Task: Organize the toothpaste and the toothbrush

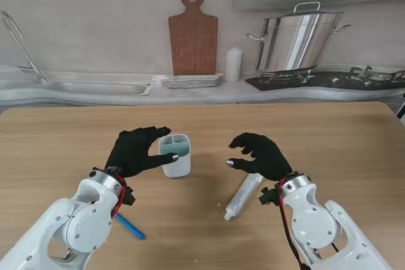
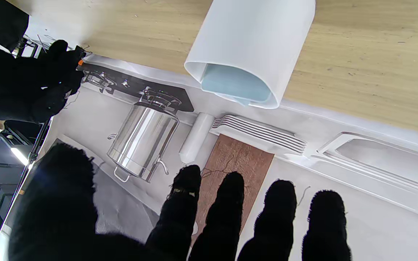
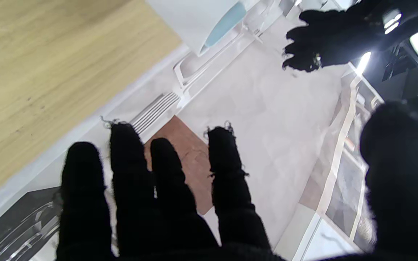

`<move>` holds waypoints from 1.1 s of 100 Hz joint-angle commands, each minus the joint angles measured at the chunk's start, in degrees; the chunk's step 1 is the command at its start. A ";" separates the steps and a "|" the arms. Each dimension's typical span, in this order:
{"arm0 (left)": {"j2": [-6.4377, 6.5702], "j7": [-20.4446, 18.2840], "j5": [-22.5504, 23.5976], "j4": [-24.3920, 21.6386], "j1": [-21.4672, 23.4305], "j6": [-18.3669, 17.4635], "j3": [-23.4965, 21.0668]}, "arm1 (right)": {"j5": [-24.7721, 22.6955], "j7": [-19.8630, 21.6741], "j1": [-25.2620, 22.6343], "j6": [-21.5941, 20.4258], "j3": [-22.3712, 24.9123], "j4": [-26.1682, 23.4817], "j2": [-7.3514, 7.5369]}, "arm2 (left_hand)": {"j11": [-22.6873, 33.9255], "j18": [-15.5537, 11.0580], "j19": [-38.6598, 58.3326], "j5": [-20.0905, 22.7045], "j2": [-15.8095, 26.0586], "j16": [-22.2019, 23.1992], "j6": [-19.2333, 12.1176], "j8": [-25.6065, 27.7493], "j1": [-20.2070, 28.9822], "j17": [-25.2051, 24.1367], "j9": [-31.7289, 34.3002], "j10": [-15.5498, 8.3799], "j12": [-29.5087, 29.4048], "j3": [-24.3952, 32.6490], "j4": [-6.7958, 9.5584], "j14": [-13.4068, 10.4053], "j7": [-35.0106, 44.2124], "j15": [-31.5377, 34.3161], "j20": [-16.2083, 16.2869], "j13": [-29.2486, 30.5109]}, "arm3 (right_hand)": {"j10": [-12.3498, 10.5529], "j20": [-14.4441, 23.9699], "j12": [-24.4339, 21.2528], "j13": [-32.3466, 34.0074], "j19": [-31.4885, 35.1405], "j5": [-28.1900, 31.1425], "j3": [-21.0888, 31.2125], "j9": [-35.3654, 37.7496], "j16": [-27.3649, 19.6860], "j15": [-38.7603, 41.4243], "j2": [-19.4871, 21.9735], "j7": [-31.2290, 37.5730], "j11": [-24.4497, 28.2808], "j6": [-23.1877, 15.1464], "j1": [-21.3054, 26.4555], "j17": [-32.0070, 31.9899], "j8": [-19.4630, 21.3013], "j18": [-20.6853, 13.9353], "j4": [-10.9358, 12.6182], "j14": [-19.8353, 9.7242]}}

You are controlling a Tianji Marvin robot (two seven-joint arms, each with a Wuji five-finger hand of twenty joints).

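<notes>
A white toothbrush cup point(image 1: 176, 156) with a pale blue divider stands upright on the wooden table point(image 1: 329, 137). My left hand point(image 1: 136, 151) is beside it on its left, fingers spread, with thumb and forefinger curving around its near and far sides. In the left wrist view the cup point(image 2: 252, 54) lies clear of the fingers point(image 2: 230, 214). My right hand point(image 1: 259, 155) hovers open, fingers curled, just beyond a white toothpaste tube point(image 1: 243, 195) lying flat. The right wrist hides the tube's far end. A blue toothbrush point(image 1: 131, 226) pokes out from under my left forearm.
Behind the table's far edge is a kitchen backdrop with a wooden cutting board point(image 1: 193, 35), a steel pot point(image 1: 296, 41), stacked plates point(image 1: 192, 81) and a sink point(image 1: 95, 86). Bare wood lies between the cup and my right hand.
</notes>
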 commanded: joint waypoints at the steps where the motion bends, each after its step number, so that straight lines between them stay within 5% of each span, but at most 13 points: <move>1: -0.17 -0.81 0.16 -1.10 0.47 0.15 -0.22 | -1.33 2.65 0.87 -1.35 0.74 1.51 0.64 | 0.48 0.99 0.45 1.02 1.34 0.76 -1.03 0.94 1.66 -0.05 1.41 -0.77 2.28 -0.54 -0.53 0.21 0.07 -0.64 0.63 0.78 | -0.86 0.62 0.73 0.02 0.43 -0.45 0.54 0.28 1.10 -0.48 -1.68 0.61 1.22 -1.72 2.53 -0.20 0.73 -0.88 1.60 -0.72; 31: -0.22 -0.59 -0.15 -1.17 0.54 0.02 -0.23 | -8.91 11.97 4.66 -10.35 4.05 8.92 3.74 | 0.48 1.06 0.68 1.22 1.38 0.99 -0.98 1.05 1.87 0.09 1.51 -0.64 2.37 -0.52 -0.50 0.33 0.20 -0.61 0.75 1.17 | -4.20 -0.51 1.75 -8.02 -2.20 -13.68 1.27 -8.85 -1.40 -3.58 -2.94 3.65 3.05 -3.90 3.82 -4.96 2.69 -5.28 2.33 -4.64; 58: -0.11 -1.14 -0.17 -0.70 -0.08 -0.20 0.64 | -19.24 11.62 7.88 -18.40 4.21 15.60 5.23 | 0.55 1.04 0.89 1.26 1.51 1.16 -1.06 1.11 2.13 0.23 1.61 -0.70 2.41 -0.53 -0.54 0.20 0.28 -0.53 0.86 1.53 | -8.58 -1.44 2.32 -20.00 -4.28 -25.90 1.78 -21.93 -3.37 -4.10 -4.56 6.86 6.31 -6.75 5.72 -12.67 2.98 -9.79 3.55 -8.89; 80: 0.01 -2.09 -0.72 -0.15 -0.93 -0.26 1.10 | -21.54 12.69 9.38 -21.52 2.41 17.73 5.98 | 0.65 1.04 0.98 1.17 1.70 1.31 -1.10 1.13 2.39 0.32 1.67 -0.77 2.44 -0.57 -0.61 0.11 0.34 -0.38 0.91 2.00 | -10.58 -1.80 2.30 -25.71 -4.64 -32.62 1.08 -28.92 -3.23 -3.56 -6.59 7.62 8.40 -9.06 9.09 -16.66 2.19 -12.28 4.14 -11.25; 110: 0.16 -2.89 -0.94 -0.23 -0.79 -0.72 1.07 | -23.86 14.20 10.14 -24.15 -0.20 19.16 6.77 | 0.85 1.06 1.31 1.14 2.01 1.70 -1.17 1.18 2.66 0.60 2.19 -0.88 2.51 -0.64 -0.68 -0.01 0.50 0.02 1.07 3.48 | -12.30 -1.95 0.08 -27.25 -4.17 -33.29 1.23 -28.83 -3.09 -2.64 -9.04 2.37 4.73 -11.70 12.08 -17.38 -1.68 -12.74 4.70 -11.75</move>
